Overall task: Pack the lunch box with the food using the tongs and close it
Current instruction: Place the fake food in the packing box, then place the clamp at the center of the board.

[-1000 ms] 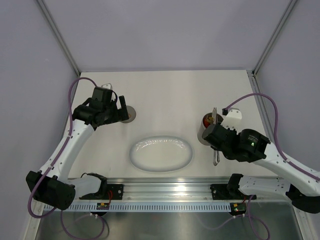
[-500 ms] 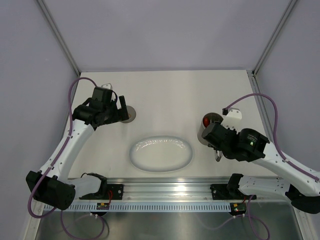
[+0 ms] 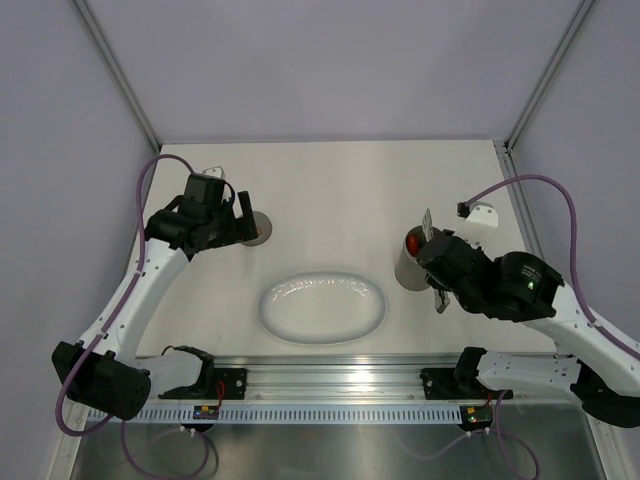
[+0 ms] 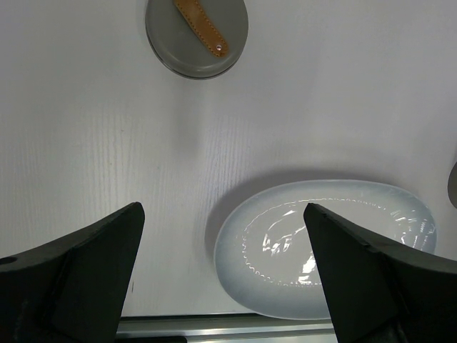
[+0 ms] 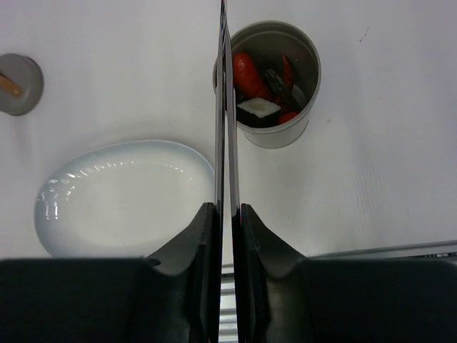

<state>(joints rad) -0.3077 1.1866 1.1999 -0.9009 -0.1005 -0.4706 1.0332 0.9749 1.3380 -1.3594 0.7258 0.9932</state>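
The lunch box (image 3: 404, 270) stands open right of the plate, a grey cup (image 5: 275, 134) holding the food: a red sausage (image 5: 245, 70), a white square (image 5: 258, 108) and dark bits. My right gripper (image 3: 438, 268) (image 5: 228, 236) is shut on the tongs (image 5: 223, 107), whose two silver arms are squeezed together and run past the cup's left rim; their tips (image 3: 428, 224) show nothing held. The round grey lid (image 3: 259, 228) (image 4: 196, 36) with its tan handle lies on the table far left. My left gripper (image 3: 240, 222) (image 4: 225, 286) hangs open beside the lid, empty.
A white oval plate (image 3: 322, 307) (image 4: 328, 246) (image 5: 125, 193) with nothing on it sits at the table's front middle, between the arms. A metal rail (image 3: 330, 375) runs along the near edge. Grey walls close the sides and back.
My right arm has risen a little, and the tongs in it now stick up over the lunch box's rim again. The left arm has not moved.
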